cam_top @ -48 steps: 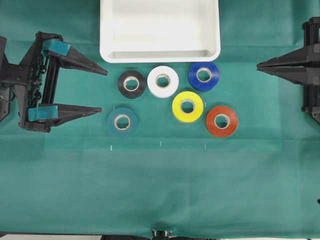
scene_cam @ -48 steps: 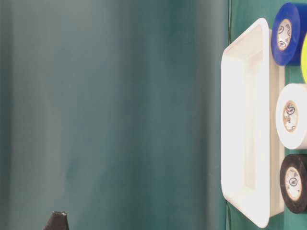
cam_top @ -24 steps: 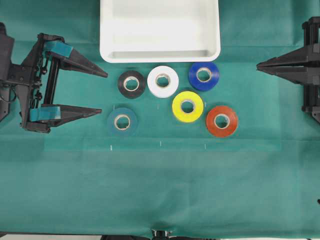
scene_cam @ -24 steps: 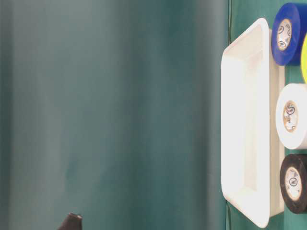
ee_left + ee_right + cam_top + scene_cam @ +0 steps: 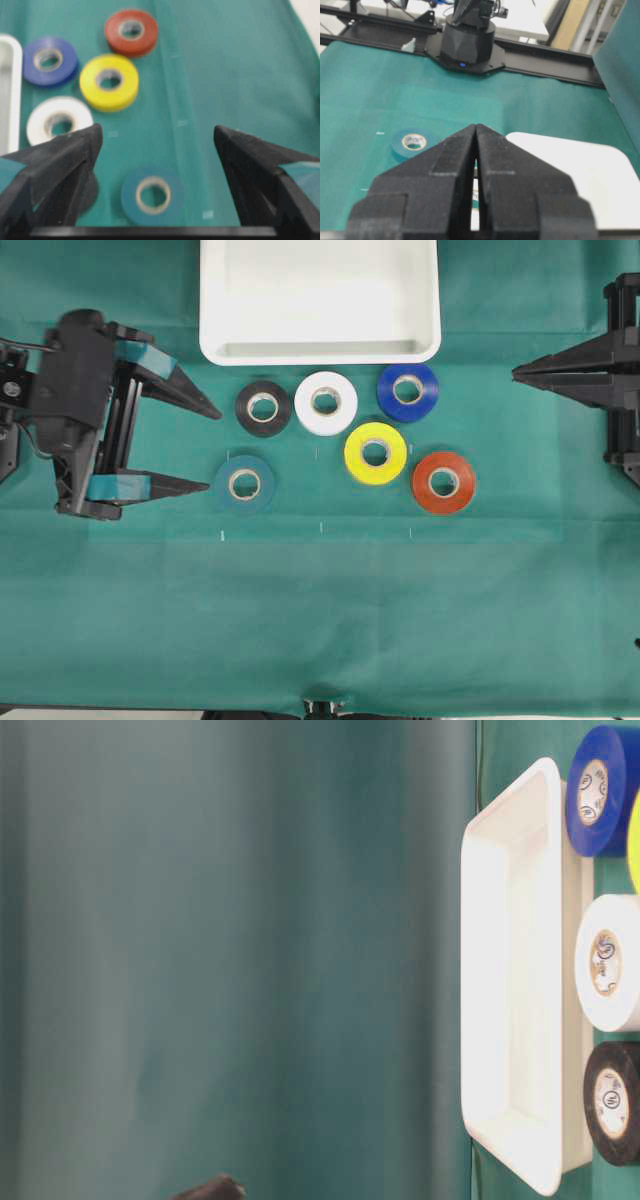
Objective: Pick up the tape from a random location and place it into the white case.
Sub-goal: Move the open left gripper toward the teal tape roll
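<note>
Teal tape (image 5: 244, 484) lies flat on the green bench (image 5: 320, 620), below the black roll (image 5: 263, 408), just ahead of the wide-open, empty left claw (image 5: 212, 449), which next must straddle it before carrying it to the white case (image 5: 320, 348).

Even bright overhead light, white case (image 5: 520, 970) glaring, wrist view seemingly motion-blurred
</note>
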`<state>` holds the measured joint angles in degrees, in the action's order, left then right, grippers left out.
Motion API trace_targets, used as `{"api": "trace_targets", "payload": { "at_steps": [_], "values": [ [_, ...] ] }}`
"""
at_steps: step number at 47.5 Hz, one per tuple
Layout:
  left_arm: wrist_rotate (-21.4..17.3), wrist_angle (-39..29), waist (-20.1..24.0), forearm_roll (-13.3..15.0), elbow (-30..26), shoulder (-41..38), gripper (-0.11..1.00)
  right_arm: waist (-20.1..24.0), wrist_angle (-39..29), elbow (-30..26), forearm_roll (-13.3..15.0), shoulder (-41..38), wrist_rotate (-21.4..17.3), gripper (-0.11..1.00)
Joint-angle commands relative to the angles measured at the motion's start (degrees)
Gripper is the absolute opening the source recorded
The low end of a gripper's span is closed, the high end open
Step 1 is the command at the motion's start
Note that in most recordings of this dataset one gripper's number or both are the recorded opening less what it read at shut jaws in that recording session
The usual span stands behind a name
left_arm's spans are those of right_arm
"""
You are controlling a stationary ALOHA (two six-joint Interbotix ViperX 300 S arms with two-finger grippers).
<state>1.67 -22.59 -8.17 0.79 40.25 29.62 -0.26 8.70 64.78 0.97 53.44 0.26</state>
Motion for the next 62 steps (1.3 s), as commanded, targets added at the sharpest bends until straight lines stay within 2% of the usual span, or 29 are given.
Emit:
{"api": "trace_targets", "payload": {
  "at_steps": [1,9,17,62],
  "values": [
    [-0.09,-3.69,-0.18,0.09,-2.29,-0.53,0.97,-0.18,-0.09,-1.76,-0.18,-0.35,0.00,0.00],
    [-0.09,-10.63,-0.18,0.00,-5.54,-2.20,0.97,-0.09,-0.70,-1.93,-0.18,-0.35,-0.09,0.00],
    [-0.35,-12.83,-0.18,-0.18,-7.56,-3.60,0.97,-0.09,-1.05,-2.11,-0.18,-0.35,-0.09,0.00],
    [-0.35,-13.01,-0.18,-0.18,-8.09,-4.83,0.97,-0.18,-1.58,-2.11,-0.18,-0.44,-0.09,0.00]
  ]
}}
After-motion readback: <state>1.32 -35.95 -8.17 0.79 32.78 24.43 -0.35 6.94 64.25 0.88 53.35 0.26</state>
